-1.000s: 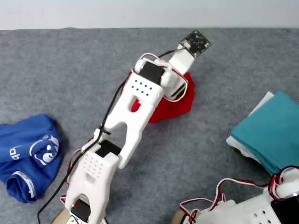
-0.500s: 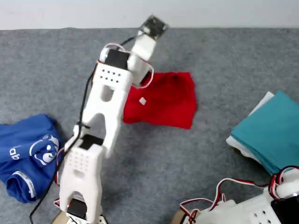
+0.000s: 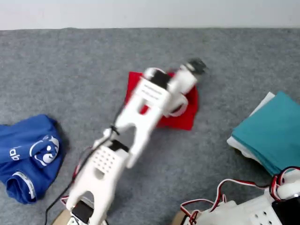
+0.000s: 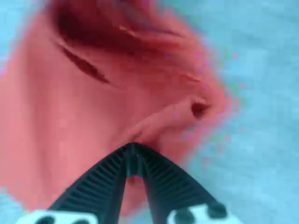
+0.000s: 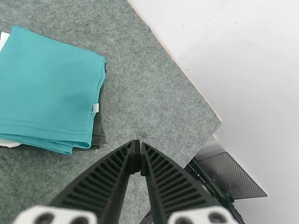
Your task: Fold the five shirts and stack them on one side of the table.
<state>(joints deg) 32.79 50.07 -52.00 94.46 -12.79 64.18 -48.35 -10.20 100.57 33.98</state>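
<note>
A red shirt [image 3: 185,117] lies folded flat at the middle of the grey table, and the left arm [image 3: 140,117] stretches over it. Up close, my left gripper [image 4: 134,163] is shut, its tips together just above the red shirt [image 4: 70,116]; no cloth shows between them. A crumpled blue shirt [image 3: 30,154] with a white print lies at the left edge. At the right edge a folded teal shirt [image 3: 269,131] tops a stack. My right gripper [image 5: 137,161] is shut and holds nothing, hanging over the table's corner beside the teal shirt [image 5: 46,88].
A white garment [image 3: 262,105] sticks out under the teal one. The right arm's base and wires [image 3: 253,206] sit at the near right corner. The table edge [image 5: 187,77] runs close to the stack, with white floor beyond it.
The red shirt went from bunched under the left arm to spread flat. The left arm swung to the left, then back to the right over the shirt. The right arm stayed still.
</note>
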